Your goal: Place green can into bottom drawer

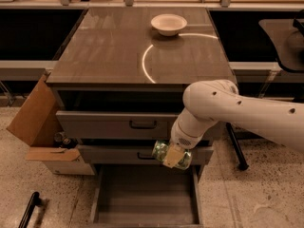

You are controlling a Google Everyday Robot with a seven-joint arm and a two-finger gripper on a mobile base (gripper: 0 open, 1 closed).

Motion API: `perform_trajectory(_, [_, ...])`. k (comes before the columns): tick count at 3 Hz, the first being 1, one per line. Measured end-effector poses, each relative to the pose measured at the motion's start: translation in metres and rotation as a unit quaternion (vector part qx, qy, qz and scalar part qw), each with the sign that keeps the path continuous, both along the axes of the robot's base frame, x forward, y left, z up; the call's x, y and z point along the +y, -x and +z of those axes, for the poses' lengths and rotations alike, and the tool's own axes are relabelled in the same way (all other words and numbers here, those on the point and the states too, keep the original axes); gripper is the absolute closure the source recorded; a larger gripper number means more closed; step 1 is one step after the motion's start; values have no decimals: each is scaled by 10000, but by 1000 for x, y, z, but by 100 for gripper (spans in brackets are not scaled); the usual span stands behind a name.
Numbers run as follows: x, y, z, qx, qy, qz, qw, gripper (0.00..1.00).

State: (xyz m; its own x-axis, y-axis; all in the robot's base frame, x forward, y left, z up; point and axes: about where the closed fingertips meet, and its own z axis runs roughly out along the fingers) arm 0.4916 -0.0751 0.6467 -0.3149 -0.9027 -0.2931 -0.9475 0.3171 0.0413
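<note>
Your arm (247, 115) is smooth off-white shell, fat rounded tubes with a few small dark dots. The gripper (172, 155) at its tip, low centre against the green can (160, 151), shows a tan finger.

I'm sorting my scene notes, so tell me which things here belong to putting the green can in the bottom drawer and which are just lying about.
Job in hand:
green can, gripped by the end effector in front of the middle drawer
bottom drawer, open below it

Lying about:
white bowl on the cabinet top
cardboard box beside it
</note>
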Motion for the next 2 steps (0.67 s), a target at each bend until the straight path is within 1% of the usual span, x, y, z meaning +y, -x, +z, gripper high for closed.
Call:
perform_trajectory(1, [6,7,-43,115,-180,4,9998,100])
perform_trajectory(2, [13,9,-95,306,-378,-85,9988,100])
